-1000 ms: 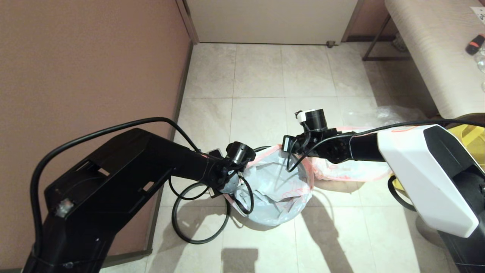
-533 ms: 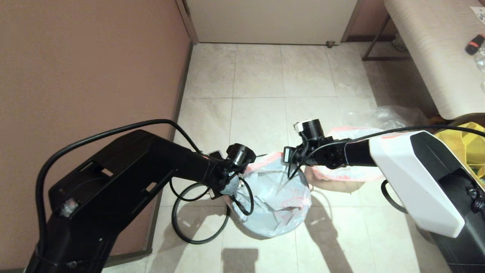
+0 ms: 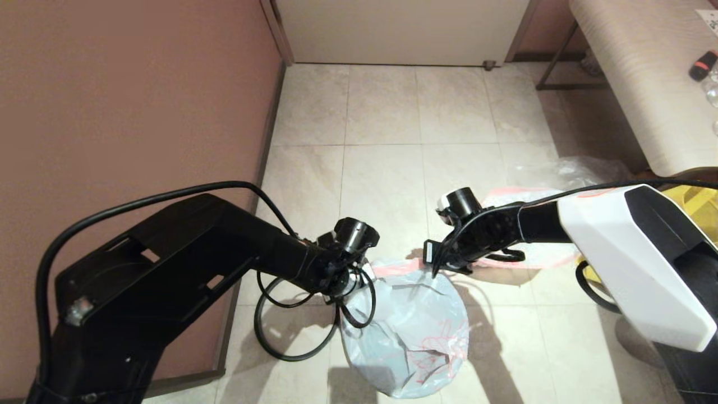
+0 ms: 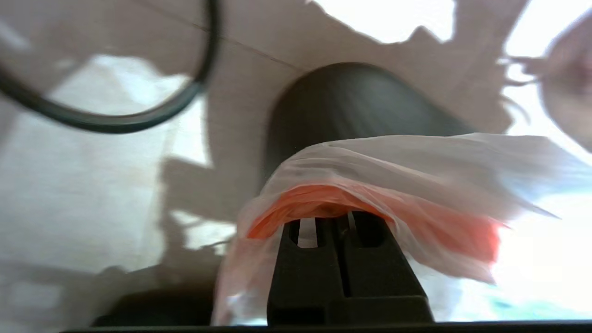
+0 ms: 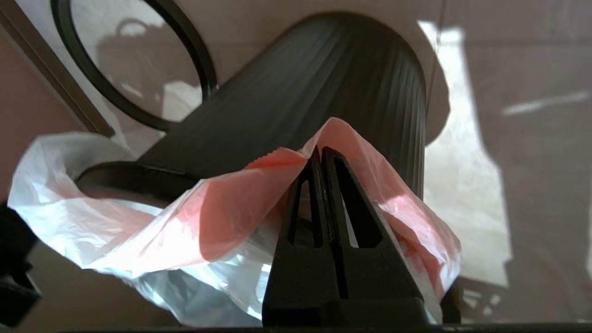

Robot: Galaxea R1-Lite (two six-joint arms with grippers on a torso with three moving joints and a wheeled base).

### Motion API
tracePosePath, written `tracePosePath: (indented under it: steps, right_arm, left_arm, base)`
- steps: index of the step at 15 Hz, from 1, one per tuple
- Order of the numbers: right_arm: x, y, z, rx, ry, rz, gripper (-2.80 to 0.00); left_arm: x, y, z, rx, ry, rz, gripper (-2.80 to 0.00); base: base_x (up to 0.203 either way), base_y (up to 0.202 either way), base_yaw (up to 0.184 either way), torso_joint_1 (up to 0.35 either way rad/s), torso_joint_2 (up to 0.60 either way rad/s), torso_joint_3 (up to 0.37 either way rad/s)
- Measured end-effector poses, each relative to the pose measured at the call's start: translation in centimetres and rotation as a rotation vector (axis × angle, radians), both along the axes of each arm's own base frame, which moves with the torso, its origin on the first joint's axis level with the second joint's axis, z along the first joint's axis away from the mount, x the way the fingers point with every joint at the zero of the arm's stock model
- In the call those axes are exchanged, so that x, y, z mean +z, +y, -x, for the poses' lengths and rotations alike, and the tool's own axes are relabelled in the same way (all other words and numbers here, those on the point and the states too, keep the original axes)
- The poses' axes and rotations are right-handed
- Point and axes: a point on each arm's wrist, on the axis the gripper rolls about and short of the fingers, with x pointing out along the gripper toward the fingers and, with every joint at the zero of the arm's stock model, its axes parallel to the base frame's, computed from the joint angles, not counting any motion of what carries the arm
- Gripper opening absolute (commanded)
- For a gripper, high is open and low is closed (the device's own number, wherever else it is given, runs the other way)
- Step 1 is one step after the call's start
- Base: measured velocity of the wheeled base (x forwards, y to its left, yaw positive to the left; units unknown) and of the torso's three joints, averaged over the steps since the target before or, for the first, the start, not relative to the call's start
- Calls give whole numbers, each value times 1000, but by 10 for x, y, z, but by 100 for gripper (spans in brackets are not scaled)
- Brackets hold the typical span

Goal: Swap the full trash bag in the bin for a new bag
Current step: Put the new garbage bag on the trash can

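Both hands pinch new bag (image 3: 412,331) rim (bin (image 5: 323,88) beneath).

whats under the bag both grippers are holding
The dark ribbed bin shows under the new bag in both wrist views. In the head view the bag covers it wholly; its inside cannot be seen.

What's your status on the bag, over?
Left gripper and right gripper both shut on the new bag, at its pink rim. Bag spread between them over the bin. Black rigid ring beside it, robot's left.
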Motion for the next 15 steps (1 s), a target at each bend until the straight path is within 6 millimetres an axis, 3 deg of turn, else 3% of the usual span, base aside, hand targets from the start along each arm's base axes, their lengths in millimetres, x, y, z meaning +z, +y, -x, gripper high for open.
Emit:
tracePosePath:
  steps: [8,15]
  right_arm:
    - [-9,-18,3,4,58,18,-280]
    - [-23,-20,-2,13,90,7,-280]
  left_arm:
    - [-14,-2,-15,110,-76,-102,-280]
    - [-38,-4,-11,6,50,-163,-280]
  base:
    - [0,0,0,0,0,0]
    - [0,0,0,0,0,0]
